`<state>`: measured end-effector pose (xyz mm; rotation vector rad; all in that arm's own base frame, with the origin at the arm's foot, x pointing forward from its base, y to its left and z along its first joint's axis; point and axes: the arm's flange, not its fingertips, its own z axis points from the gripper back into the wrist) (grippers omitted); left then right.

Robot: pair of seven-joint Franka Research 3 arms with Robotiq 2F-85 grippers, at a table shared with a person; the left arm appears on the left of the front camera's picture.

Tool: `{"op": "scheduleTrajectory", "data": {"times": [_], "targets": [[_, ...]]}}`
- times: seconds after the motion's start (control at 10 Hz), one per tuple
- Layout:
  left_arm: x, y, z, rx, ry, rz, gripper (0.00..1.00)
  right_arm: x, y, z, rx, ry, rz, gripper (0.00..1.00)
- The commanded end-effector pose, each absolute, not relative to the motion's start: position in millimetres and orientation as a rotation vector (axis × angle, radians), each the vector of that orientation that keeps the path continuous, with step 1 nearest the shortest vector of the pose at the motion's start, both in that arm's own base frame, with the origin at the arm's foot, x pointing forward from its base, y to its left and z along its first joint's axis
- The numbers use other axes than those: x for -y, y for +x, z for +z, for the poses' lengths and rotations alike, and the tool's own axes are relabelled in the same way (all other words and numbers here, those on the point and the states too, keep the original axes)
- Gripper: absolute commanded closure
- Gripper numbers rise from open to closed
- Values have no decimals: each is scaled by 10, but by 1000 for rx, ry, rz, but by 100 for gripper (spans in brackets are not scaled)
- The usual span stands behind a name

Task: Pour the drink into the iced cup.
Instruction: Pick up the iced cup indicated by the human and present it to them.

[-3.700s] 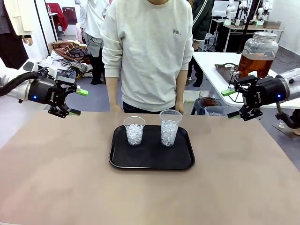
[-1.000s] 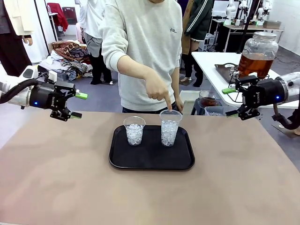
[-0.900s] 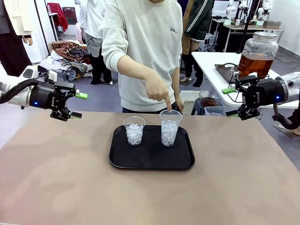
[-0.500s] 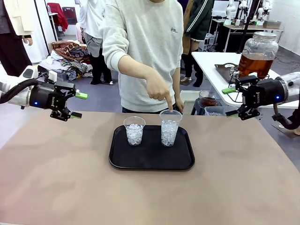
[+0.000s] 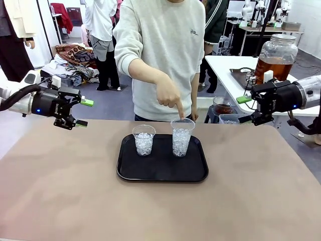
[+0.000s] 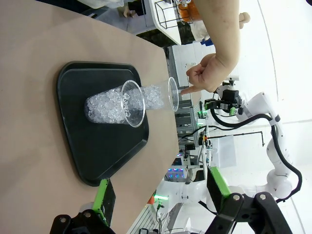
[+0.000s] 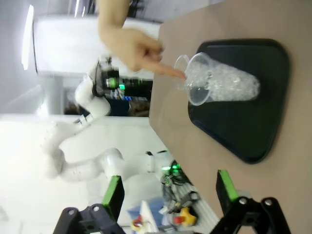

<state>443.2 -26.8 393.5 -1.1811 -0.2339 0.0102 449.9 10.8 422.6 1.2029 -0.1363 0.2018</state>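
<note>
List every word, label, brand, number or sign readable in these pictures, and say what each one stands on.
No text can be read.
Small dark chest mark on the person's sweatshirt: too small to read.
Taller iced cup, shorter iced cup, black tray, glass drink jar: no print visible.

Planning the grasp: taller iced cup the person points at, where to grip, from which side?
Probably the side wall at mid-height, coming in level from the robot's right with the open right end effector. The taller cup stands upright; the shorter cup crowds its left and the person's hand points down at its rim.
</note>
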Motion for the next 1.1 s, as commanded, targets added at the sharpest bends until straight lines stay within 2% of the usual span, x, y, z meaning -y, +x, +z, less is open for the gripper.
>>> {"op": "scheduleTrajectory", "data": {"times": [0.0, 0.3, 0.4, 0.5, 0.9, 1.0], "targets": [[268, 4434, 3940, 237, -1181, 10, 0, -86, 4525, 4149, 236, 1200, 444, 0], [268, 4434, 3940, 237, -1181, 10, 0, -112, 4574, 4089, 294, 1161, 603, 0], [268, 4434, 3940, 237, -1181, 10, 0, -111, 4557, 4094, 255, 1161, 579, 0], [268, 4434, 3940, 237, -1181, 10, 0, -124, 4492, 4110, 297, 1158, 549, 0], [268, 4434, 3940, 237, -1181, 10, 0, -111, 4506, 4073, 285, 1155, 561, 0], [268, 4434, 3940, 237, -1181, 10, 0, -198, 4550, 4097, 375, 1167, 657, 0]]}}
